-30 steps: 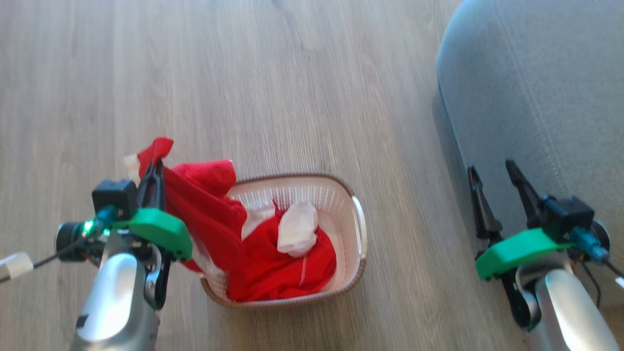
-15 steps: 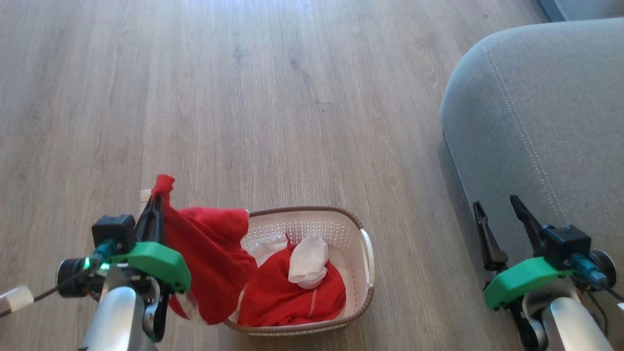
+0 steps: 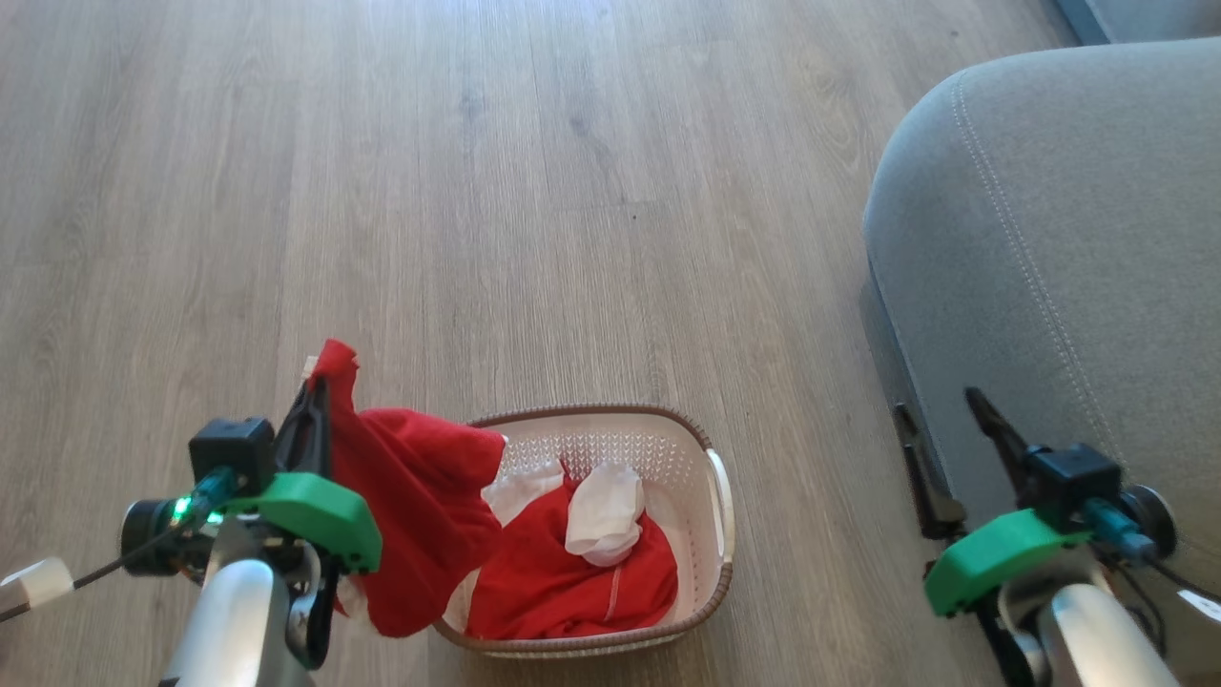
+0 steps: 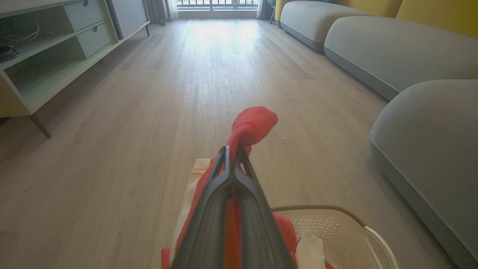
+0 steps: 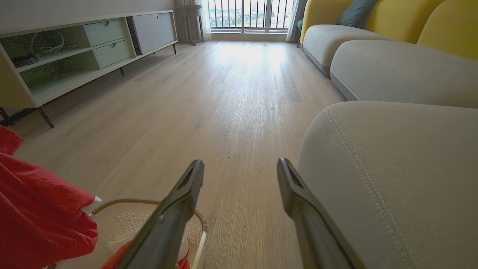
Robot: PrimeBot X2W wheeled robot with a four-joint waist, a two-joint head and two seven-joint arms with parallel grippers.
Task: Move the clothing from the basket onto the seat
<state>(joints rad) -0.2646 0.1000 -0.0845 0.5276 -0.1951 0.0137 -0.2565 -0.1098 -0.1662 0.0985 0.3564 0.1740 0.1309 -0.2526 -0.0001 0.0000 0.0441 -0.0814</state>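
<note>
Clothing (image 3: 420,506) hangs pinched in our left end effector (image 3: 318,396) over the left side of the basket (image 3: 722,496); more lies inside. Our right end effector (image 3: 935,403) is spread, empty, beside the seat (image 3: 1068,239).

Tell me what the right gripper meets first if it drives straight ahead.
Nothing near: the open right gripper points along bare floor, so the way looks free. The seat lies close on its right; depth is unclear.
</note>
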